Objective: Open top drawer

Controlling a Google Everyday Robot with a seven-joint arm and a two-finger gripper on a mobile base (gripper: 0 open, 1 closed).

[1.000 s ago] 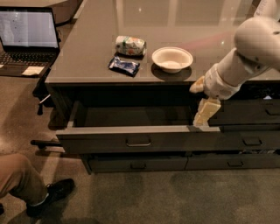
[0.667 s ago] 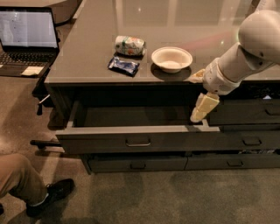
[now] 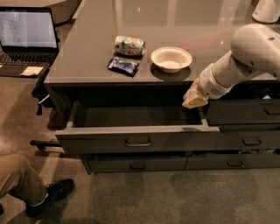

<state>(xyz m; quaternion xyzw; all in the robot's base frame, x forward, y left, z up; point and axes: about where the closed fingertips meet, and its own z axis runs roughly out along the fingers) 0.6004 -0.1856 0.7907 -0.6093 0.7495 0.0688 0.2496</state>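
- Grey counter [image 3: 87, 65] fills the upper frame, carrying a can [image 3: 129, 45], a dark packet [image 3: 124, 65] and a bowl [image 3: 171, 59]; a laptop [image 3: 26, 33] sits upper left, well apart from the work
- top drawer [image 3: 109, 139] at frame centre stands pulled well out, its inside open to view; its handle [image 3: 138, 142] is free
- gripper [image 3: 194, 98] hangs right of centre over the drawer's right rear corner, well apart from the handle; whether it is apart or together I cannot tell; probably held clear because the pull looks done

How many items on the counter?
4: can, packet before it, bowl beside them, white object far right. The gripper hangs over the top drawer's right end; arm may hide more.
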